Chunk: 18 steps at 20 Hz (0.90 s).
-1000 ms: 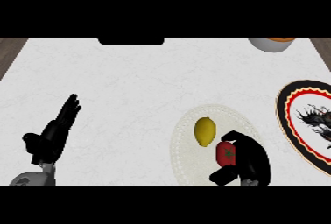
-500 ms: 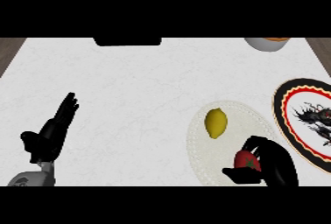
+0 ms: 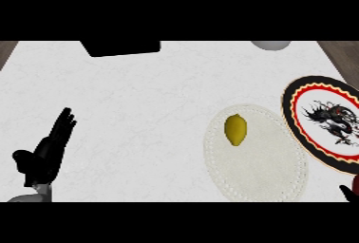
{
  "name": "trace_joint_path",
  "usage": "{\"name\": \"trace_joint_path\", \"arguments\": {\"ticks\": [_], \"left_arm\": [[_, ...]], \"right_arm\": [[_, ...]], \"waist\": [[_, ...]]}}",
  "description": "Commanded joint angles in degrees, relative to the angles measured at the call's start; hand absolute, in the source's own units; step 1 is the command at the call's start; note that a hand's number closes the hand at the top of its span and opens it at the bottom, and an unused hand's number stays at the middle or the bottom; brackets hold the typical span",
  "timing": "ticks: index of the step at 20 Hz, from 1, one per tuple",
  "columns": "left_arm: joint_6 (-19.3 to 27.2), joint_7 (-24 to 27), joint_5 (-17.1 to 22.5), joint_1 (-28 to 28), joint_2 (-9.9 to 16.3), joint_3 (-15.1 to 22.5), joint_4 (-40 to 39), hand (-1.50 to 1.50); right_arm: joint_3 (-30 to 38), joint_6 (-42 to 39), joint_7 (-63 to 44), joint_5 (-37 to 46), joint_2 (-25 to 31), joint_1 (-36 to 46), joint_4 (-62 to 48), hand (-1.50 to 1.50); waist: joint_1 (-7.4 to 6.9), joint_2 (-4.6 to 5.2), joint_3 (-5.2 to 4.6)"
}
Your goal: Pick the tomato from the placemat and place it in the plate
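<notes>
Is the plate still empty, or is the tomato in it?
Empty: the plate shows only its dragon pattern. No tomato lies in it.

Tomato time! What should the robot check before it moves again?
1. Red tomato off the round cream woven placemat: ok, only a red sliver shows at the view's right edge.
2. Right hand holding it: cannot tell, nearly out of view.
3. Round plate with a red and black rim and a dragon picture free to receive it: ok.
4. Yellow lemon on the placemat, apart from the plate: ok.
5. Left hand resting open at lower left: ok.
</notes>
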<state>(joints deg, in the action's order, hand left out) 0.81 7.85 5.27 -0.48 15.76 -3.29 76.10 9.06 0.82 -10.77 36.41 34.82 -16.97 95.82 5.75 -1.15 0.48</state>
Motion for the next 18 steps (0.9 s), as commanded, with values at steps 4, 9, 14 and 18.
{"name": "trace_joint_path", "arguments": {"ticks": [4,9,14,18], "left_arm": [[-0.7,0.0,0.6,2.2,0.4,-0.3,1.9,0.00],[-1.5,0.4,0.2,2.4,-0.5,1.4,3.3,0.00],[-2.1,0.0,-0.8,-0.6,-0.4,2.1,2.0,0.00],[-2.4,-0.6,-1.2,-3.5,0.0,1.1,0.3,0.00]], "right_arm": [[19.4,-2.9,25.7,-16.4,11.9,-5.6,-9.1,1.50],[33.1,-5.1,43.0,-24.9,16.6,-6.3,-22.1,1.50],[39.8,-7.4,56.9,-28.0,19.9,-3.4,-36.8,1.50],[42.0,-14.8,60.1,-29.3,26.6,-0.8,-44.4,1.50]], "waist": [[-0.04,-0.36,-0.08],[-2.47,0.27,-0.17],[-5.11,1.03,-0.32],[-5.55,1.15,-0.42]]}}
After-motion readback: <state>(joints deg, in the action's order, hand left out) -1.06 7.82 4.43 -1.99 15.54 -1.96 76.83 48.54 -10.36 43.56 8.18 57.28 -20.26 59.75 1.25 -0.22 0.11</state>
